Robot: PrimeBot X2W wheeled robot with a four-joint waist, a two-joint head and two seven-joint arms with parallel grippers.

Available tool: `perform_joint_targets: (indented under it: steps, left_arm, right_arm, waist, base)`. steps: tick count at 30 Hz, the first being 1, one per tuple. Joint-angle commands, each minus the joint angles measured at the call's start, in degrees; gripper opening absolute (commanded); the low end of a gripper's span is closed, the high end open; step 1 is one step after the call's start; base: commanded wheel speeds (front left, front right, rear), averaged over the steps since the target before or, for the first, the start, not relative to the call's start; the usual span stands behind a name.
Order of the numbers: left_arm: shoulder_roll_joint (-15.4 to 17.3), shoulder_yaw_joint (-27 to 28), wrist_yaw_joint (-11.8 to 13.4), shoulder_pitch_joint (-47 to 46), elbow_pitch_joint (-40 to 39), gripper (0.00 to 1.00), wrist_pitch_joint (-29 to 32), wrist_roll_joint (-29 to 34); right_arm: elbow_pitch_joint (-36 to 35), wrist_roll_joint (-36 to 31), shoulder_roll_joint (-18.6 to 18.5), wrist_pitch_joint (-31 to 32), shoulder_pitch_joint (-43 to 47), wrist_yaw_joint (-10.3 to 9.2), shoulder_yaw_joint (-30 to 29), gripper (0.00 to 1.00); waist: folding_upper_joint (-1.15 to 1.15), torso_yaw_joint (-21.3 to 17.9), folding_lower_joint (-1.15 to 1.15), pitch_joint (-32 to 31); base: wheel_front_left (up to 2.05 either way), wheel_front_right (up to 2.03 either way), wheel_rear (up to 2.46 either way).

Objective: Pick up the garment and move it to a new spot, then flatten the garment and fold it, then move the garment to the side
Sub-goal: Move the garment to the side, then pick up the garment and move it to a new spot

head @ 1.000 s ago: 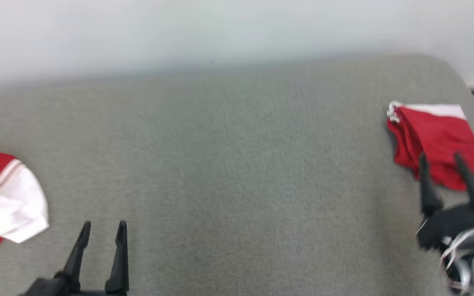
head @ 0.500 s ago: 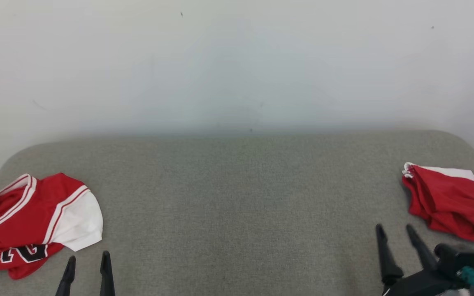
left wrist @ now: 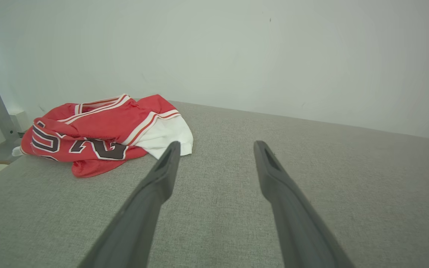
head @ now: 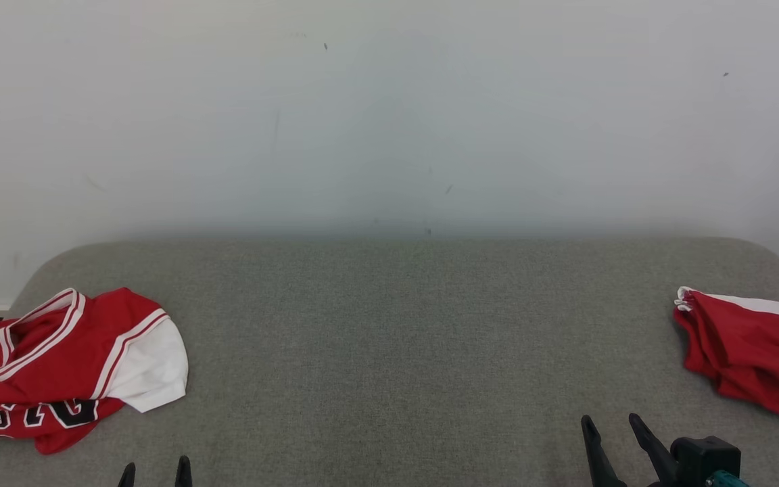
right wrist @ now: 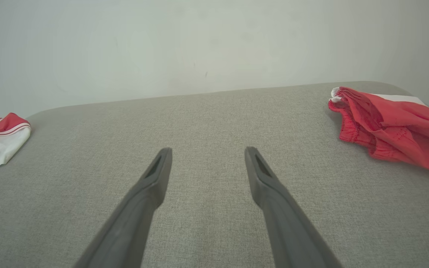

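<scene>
Grey cushion lies under the left claw and right claw, both spread wide, pointing forward.

Red-and-white jersey, red shorts — grey surface.

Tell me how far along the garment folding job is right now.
Done, by the look of it: the red shorts lie roughly folded at the right edge of the grey surface. In hand: nothing; the left gripper and right gripper are both open and empty. Left: the red jersey lies crumpled at the left, so it needs picking up, flattening, folding and setting aside.
</scene>
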Motion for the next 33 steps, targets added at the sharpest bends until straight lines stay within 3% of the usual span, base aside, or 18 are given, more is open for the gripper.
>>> perform_joint_targets:
  steps: [1, 26, 33]
  left_arm:
    - [0.1, 0.2, 0.0, -0.6, 0.1, 1.0, -0.2, 0.1]
    - [0.1, -1.3, -0.1, -1.8, -0.3, 1.0, 0.1, 0.0]
    - [0.3, -1.6, 0.4, -2.1, -0.5, 1.0, 0.4, -0.2]
  right_arm:
    - [0.0, -0.3, 0.0, -0.1, 0.1, -0.13, 0.1, 1.0]
    - [-0.7, -1.1, 0.1, -1.7, -0.1, -0.13, 1.7, 1.0]
    - [-0.7, -1.3, 0.1, -1.8, 0.8, -0.13, 1.0, 1.0]
  waist:
    - [0.0, 0.0, 0.0, 0.2]
    - [0.0, 0.3, 0.0, 1.6]
    - [0.0, 2.9, 0.0, 1.7]
  base:
    - [0.0, 0.0, 0.0]
    - [0.0, 0.0, 0.0]
    - [0.0, 0.0, 0.0]
